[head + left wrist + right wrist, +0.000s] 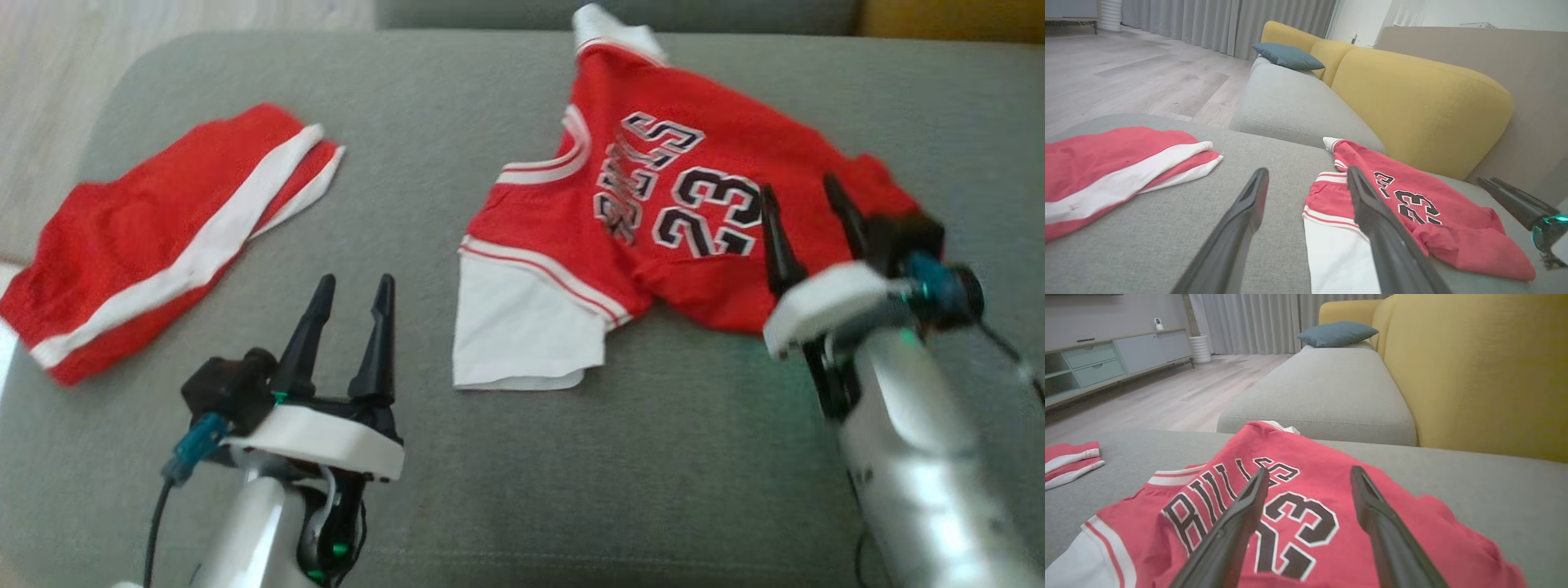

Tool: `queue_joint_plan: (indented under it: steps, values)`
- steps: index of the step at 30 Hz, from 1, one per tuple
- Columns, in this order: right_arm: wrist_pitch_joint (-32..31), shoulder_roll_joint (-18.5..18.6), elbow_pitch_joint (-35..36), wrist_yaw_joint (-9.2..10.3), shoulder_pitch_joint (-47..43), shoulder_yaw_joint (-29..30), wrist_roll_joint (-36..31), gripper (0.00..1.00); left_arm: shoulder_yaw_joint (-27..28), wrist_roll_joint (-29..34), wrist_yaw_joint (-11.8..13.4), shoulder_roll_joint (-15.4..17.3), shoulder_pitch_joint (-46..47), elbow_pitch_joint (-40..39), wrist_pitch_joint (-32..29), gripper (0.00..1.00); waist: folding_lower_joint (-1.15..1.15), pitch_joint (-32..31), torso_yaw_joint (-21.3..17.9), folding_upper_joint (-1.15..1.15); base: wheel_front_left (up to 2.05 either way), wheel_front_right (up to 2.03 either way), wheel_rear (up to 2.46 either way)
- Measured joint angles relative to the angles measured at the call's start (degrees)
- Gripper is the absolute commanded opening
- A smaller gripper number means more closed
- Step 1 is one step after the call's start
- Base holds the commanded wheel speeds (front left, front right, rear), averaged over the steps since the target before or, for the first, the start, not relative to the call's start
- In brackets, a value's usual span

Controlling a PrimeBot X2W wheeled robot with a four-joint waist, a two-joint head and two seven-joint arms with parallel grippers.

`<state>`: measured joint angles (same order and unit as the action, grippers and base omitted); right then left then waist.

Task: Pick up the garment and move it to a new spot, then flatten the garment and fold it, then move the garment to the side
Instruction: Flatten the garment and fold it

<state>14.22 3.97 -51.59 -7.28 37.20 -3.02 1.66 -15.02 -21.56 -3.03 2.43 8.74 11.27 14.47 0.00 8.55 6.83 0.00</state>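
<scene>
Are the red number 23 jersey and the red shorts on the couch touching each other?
Apart. The head view shows a wide strip of bare grey cushion between the shorts and the jersey.

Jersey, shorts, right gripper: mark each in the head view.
jersey (706,212), head view, on the number 23
shorts (131,220), head view, red panel above the white stripe
right gripper (799,186), head view, midway between its fingertips

- Setting: a home living room.
- Sofa (1290,106) with grey seat cushions (1323,384), yellow backrest (1412,102), one blue-grey pillow (1337,333).
- Pale wood-look floor (1126,77); full-length grey curtains (1249,322).
- Low sideboard (1147,349) with pale drawers (1098,371); small white device (1158,323) on top, possibly a camera, too small to confirm.
</scene>
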Motion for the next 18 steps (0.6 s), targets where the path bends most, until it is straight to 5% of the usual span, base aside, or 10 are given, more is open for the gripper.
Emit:
queue_joint_plan:
  steps: [9,12,18]
  values:
    - [0.15,-0.46,24.04,0.00,-22.51,1.51,3.86,1.00,1.26,0.85,0.04,0.02,-1.89,-0.85,0.00,1.00,0.00,-4.07,-5.49,0.00,0.00,0.00,0.00]
    - [0.15,-0.93,27.81,0.00,-28.89,2.34,4.97,1.00,1.35,1.29,-0.01,0.03,-3.05,-0.92,0.00,1.00,0.00,-4.64,-6.55,0.00,0.00,0.00,0.00]
    - [-2.13,-1.24,29.38,0.00,-27.61,4.00,3.75,1.00,1.08,1.37,-0.52,0.04,-3.03,-0.81,0.00,1.00,0.00,-3.23,-5.91,0.00,0.00,0.00,0.00]
